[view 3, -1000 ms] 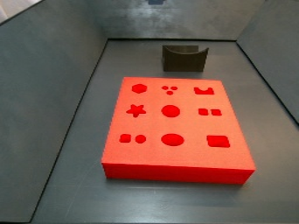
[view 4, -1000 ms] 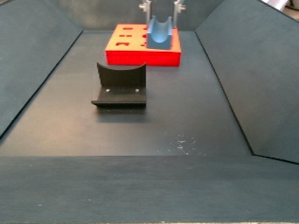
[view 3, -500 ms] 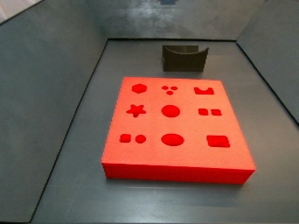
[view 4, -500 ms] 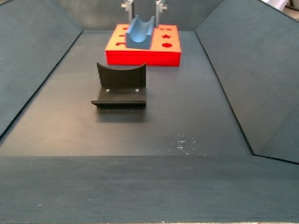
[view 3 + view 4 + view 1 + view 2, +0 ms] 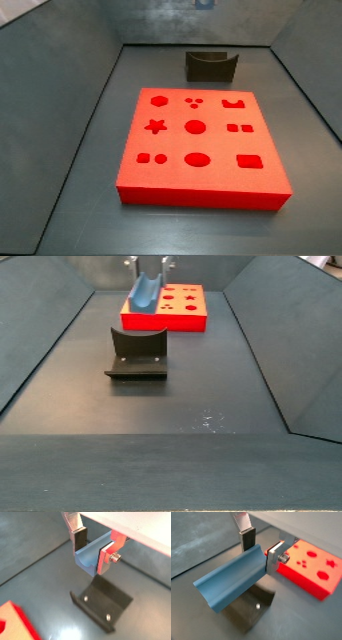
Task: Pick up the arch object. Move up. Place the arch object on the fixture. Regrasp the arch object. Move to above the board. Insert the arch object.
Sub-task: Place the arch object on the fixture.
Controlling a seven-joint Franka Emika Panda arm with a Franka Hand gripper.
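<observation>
Overhead, claw (image 5: pixel 93 546) clamping arch object (image 5: pixel 231 579), raised clear above fixture (image 5: pixel 136 352), board (image 5: pixel 170 309) behind.

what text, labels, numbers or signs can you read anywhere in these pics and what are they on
None: no words, numbers or labels show in any view.
The board carries only recessed shape cutouts.
The fixture and the arch object, held in the gripper above the fixture, are unmarked.

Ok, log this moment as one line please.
gripper: shut on pale blue arch object | raised above dark fixture | red slab board: no piece in it
</observation>
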